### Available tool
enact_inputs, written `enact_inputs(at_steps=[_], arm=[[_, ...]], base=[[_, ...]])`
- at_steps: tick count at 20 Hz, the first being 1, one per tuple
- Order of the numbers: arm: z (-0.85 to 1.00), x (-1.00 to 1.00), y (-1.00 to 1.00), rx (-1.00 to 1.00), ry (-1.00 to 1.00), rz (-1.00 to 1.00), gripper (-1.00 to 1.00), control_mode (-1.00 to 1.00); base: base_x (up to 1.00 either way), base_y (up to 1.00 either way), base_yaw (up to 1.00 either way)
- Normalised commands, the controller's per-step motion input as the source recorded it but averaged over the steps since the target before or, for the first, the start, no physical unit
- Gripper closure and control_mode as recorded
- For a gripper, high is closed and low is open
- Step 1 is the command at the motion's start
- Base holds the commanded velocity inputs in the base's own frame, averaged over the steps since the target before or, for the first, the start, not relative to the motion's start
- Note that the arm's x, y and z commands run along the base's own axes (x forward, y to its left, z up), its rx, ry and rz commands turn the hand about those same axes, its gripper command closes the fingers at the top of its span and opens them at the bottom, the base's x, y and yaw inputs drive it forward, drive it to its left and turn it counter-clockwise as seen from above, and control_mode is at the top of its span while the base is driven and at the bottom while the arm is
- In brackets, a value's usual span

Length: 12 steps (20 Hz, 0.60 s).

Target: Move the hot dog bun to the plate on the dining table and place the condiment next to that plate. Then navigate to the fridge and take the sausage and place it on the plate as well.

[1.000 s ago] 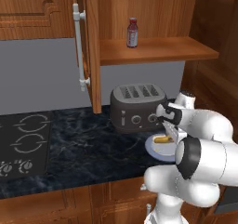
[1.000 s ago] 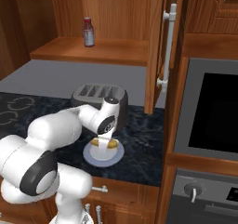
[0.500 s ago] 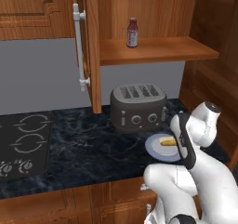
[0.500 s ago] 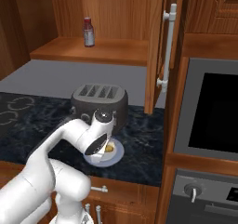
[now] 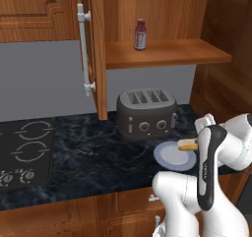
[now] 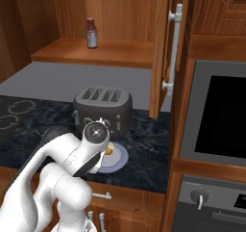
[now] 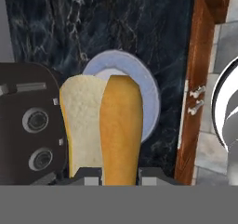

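Your fingers (image 7: pixel 119 174) are closed on the hot dog bun (image 7: pixel 102 128), which hangs above the small blue-grey plate (image 5: pixel 170 155) on the black counter (image 5: pixel 88 157), just in front of the toaster (image 5: pixel 146 113); keep that grip firm and the bun level as you back the base away; lift clear of the toaster before swinging the arm; the condiment (image 5: pixel 140 34) waits on the cabinet shelf (image 5: pixel 167 53) above.

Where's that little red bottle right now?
The bottle stands upright on the open wooden shelf above the toaster, beside the cabinet door; the right base view shows it toward the shelf's left part.
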Motion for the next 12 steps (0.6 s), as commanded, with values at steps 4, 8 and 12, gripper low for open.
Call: enact_inputs(at_steps=[4, 8, 12], arm=[[0.76, -0.43, 0.00, 0.00, -0.22, 0.00, 1.00, -1.00], [0.65, -0.38, 0.00, 0.00, -0.19, 0.00, 1.00, -1.00], [0.64, -0.33, 0.00, 0.00, -0.18, 0.00, 1.00, -1.00]], base=[[0.00, 0.00, 0.00], [0.00, 0.00, 0.00], [0.00, 0.00, 0.00]])
